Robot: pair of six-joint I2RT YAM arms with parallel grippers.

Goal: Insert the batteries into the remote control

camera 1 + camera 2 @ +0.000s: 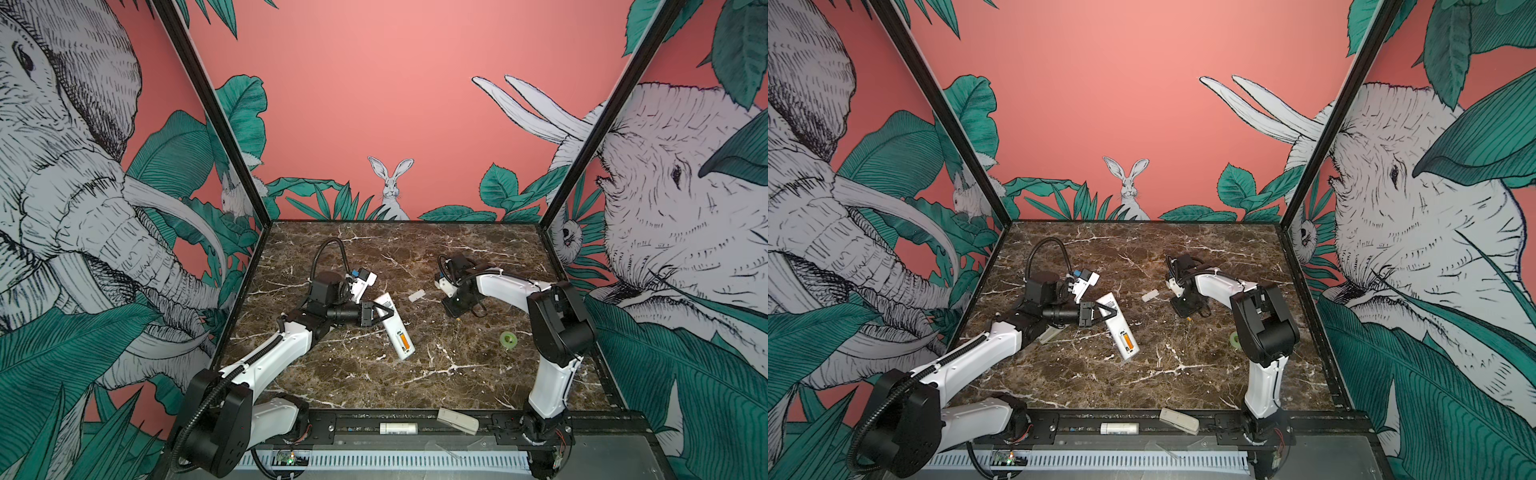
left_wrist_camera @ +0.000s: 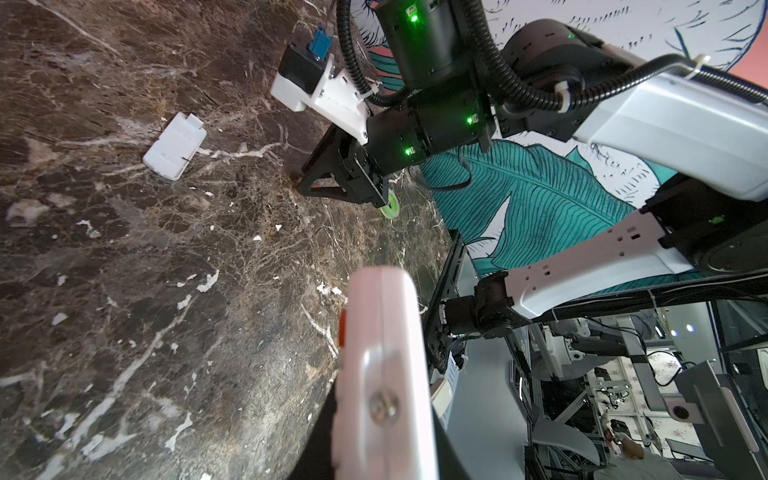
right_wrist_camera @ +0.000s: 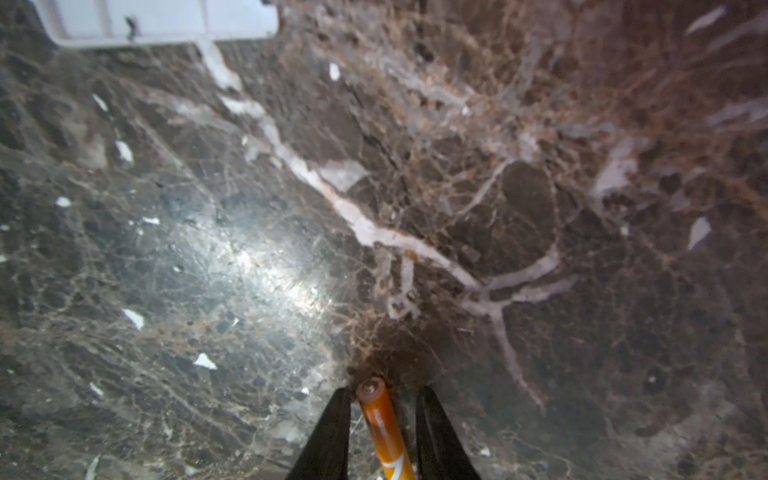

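While the loose battery (image 3: 380, 419) lies flat on the table (image 3: 540, 208), it is straddled by the right claw (image 3: 384, 390), whose jaws are spread with a sliver of gap on either side; nothing is pinched. Its long axis runs along the slot between the jaws. The remote (image 1: 397, 332), back up, is clamped near its far end by the left claw (image 1: 384, 313). Its open bay, where a seated battery (image 1: 404, 341) is lodged, lies well apart, leftward of the right claw in both top views.

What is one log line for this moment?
left hand: shut on remote control | right hand: open around loose battery | other battery: in remote control
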